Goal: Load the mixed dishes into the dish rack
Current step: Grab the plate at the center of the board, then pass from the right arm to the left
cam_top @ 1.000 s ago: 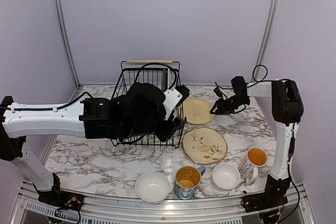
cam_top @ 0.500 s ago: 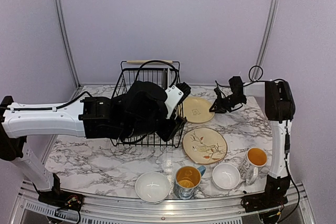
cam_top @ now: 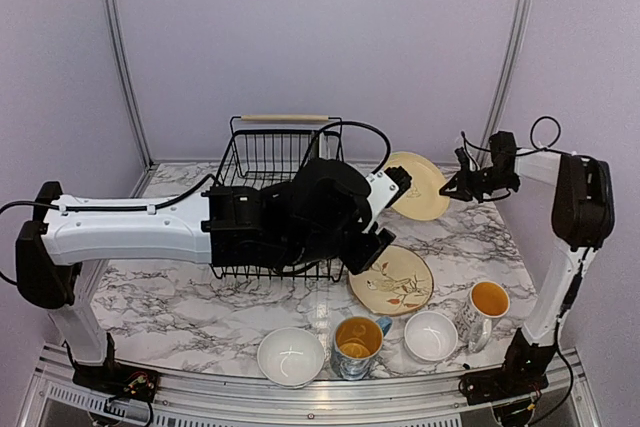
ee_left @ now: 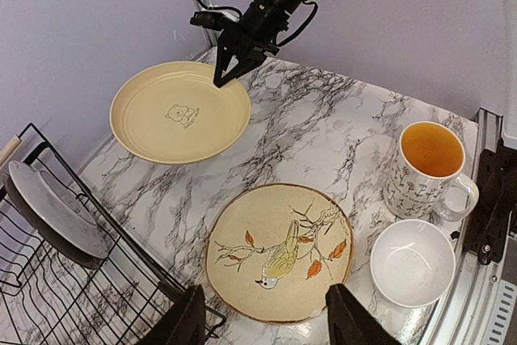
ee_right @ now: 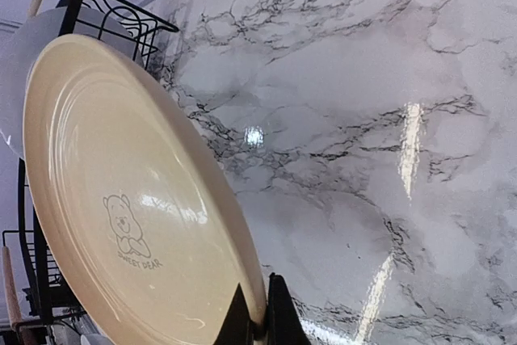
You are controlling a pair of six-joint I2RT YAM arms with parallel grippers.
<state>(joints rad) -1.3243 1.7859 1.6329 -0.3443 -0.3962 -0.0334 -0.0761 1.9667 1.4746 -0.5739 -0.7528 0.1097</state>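
Right gripper (cam_top: 458,185) clenched on the rim of the pale yellow plate (cam_top: 417,185). The plate is tilted, off the table (cam_top: 470,237), right of centre in the top view, just right of the dish rack (cam_top: 262,152). Left gripper (ee_left: 266,325) fingers apart, empty (over bird plate (ee_left: 279,252), bottom of left wrist view). To do it well: swing plate left, turn it edge-down, line it up with a free slot beside the grey plate (ee_left: 52,208), let go only once seated.

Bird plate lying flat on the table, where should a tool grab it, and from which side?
Pinch the bird plate by its raised rim, coming from its far right side: it lies flat, and there bare table borders it, away from the dish rack.
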